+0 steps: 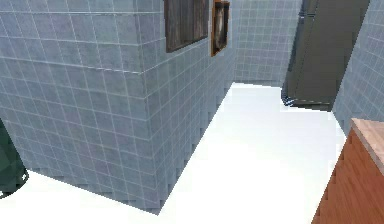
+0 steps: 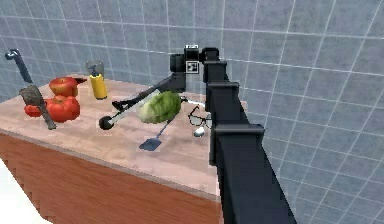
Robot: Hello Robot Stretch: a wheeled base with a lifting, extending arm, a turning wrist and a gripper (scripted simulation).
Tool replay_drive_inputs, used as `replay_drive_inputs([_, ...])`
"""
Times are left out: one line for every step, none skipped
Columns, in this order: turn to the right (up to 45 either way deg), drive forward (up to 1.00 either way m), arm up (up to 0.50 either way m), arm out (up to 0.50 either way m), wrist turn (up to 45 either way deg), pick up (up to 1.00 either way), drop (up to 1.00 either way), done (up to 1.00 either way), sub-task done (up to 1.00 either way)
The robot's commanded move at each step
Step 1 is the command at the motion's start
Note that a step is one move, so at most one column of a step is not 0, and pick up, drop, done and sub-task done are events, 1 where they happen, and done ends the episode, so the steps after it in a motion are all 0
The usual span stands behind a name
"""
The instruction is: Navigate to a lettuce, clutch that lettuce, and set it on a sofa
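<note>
1. Arm side view: the gripper (image 2: 130,126) sits at the far end of the arm (image 2: 235,140), with thin fingers running out toward 8 o'clock over the counter (image 2: 120,170). Can't tell whether it holds anything, because the lettuce lies on the counter right at it.
2. The lettuce (image 2: 160,105) is a pale green head resting on the wooden top, at 7 o'clock from the white marker squares (image 2: 190,66). Can't tell whether the fingers are over, beside or touching it.
3. Handling, my read: light, with soft leaves outside and a firmer core. Outer leaves bruise and tear off, and the round body may roll. Take it across the widest middle with modest force, never by a loose leaf.
4. Neighbours of the lettuce:
   - grey flat piece (image 2: 150,145) at 7 o'clock, just beside; utensil or fingertip, can't tell
   - thin dark wiry thing (image 2: 200,120) at 3 o'clock, near
   - red tomato-like things (image 2: 62,105) at 9 o'clock, well apart
   - yellow bottle (image 2: 98,85) at 10 o'clock, well apart
5. Forward view: tiled wall corner (image 1: 140,110) at centre, white floor (image 1: 250,140), tall dark appliance (image 1: 325,55) at 2 o'clock, wooden counter edge (image 1: 365,175) at 4 o'clock.
6. Stage, judged: the robot is at the lettuce, on the grasp step. The carry to the sofa is not yet done.
</note>
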Motion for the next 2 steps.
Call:
replay_drive_inputs([0.0,0.00,0.00,0.00,45.0,0.00,0.00,0.00,0.00])
replay_drive_inputs([0.0,0.00,0.00,0.00,3.0,0.00,0.00,0.00,0.00])
